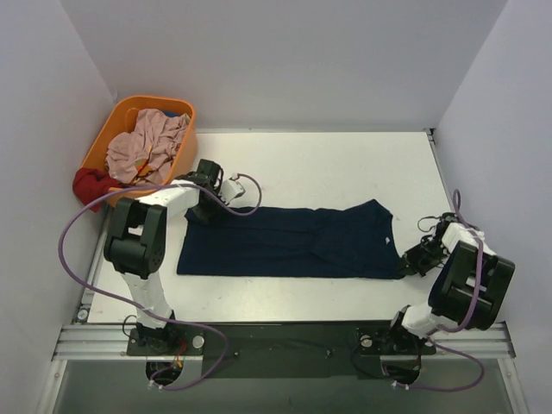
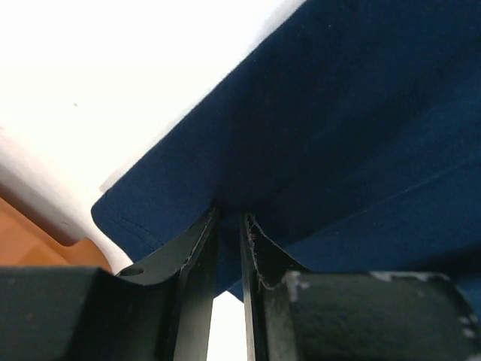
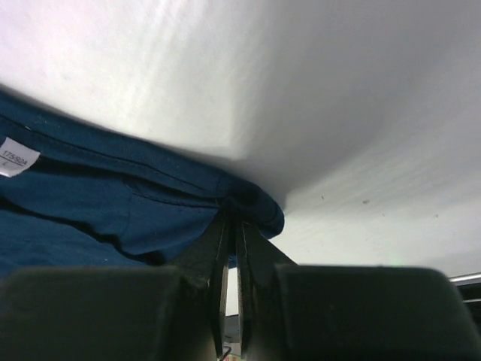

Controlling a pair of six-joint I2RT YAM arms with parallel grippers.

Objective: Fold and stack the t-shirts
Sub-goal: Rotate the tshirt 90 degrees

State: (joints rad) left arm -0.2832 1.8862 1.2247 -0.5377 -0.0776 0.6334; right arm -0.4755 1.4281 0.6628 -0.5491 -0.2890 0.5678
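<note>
A navy blue t-shirt (image 1: pixel 289 241) lies stretched lengthwise across the white table, folded into a long band. My left gripper (image 1: pixel 200 210) is slightly open over its far left corner; the left wrist view shows the cloth (image 2: pixel 323 128) lying flat under the parted fingertips. My right gripper (image 1: pixel 412 263) is shut on the shirt's near right corner; the right wrist view shows the bunched cloth (image 3: pixel 113 203) clamped at the fingertips (image 3: pixel 231 210), with a white label (image 3: pixel 16 156) at the left.
An orange basket (image 1: pixel 103 142) at the back left holds pink and other crumpled shirts (image 1: pixel 147 147); a red garment (image 1: pixel 90 184) hangs over its near side. White walls enclose the table on three sides.
</note>
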